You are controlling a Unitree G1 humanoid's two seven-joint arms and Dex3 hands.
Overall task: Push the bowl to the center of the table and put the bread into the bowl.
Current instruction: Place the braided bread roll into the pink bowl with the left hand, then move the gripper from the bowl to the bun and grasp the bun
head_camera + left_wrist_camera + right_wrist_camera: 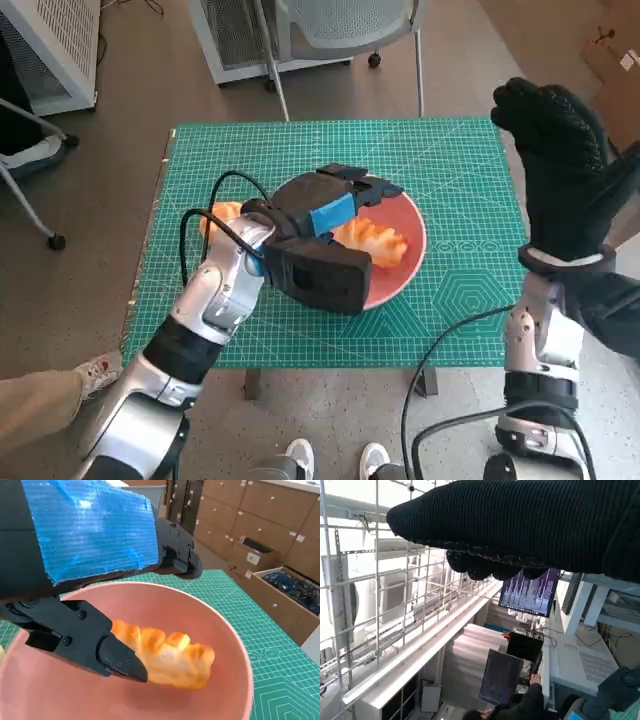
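A pink bowl (416,228) stands near the middle of the green cutting mat (460,300). A golden piece of bread (377,240) lies inside it. My left hand (322,238) hovers over the bowl's left half and hides that part. In the left wrist view the bread (170,655) rests on the bowl's floor (220,625). The black fingers are spread above it, so the left hand (90,530) grips nothing. My gloved right hand (558,165) is raised over the table's right edge, empty, its fingers loosely together (530,525).
A small orange object (222,215) lies on the mat left of the bowl, partly behind my left arm's cable. A chair (340,30) stands behind the table and a white rack (50,40) at the back left. A person's shoe (95,372) is near the front left corner.
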